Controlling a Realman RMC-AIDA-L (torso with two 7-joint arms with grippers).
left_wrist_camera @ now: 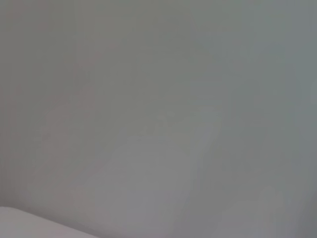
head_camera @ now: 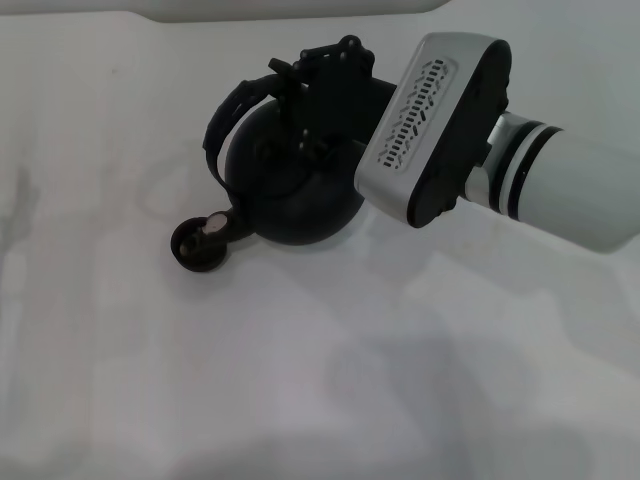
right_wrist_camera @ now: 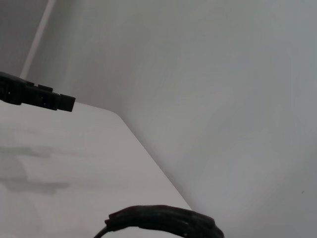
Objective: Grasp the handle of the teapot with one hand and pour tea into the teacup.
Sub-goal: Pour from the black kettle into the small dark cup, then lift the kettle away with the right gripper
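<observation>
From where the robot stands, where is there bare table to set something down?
Bare white table lies in front of the teapot, and along the robot's left of the teacup. It is crowded at the middle: the tilted teapot's spout hangs over the teacup, and the right gripper is at the handle. The right arm covers the right side.

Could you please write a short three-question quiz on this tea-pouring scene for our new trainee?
1. True or false: the teapot is tilted with its spout over the teacup.
2. Which arm is at the handle? A) left B) right C) both
3. Fill in: the teacup stands on the white ____.

Key: 1 true. 2 B: the right gripper is at the handle; the left arm is not visible in the head view. 3 table.
</observation>
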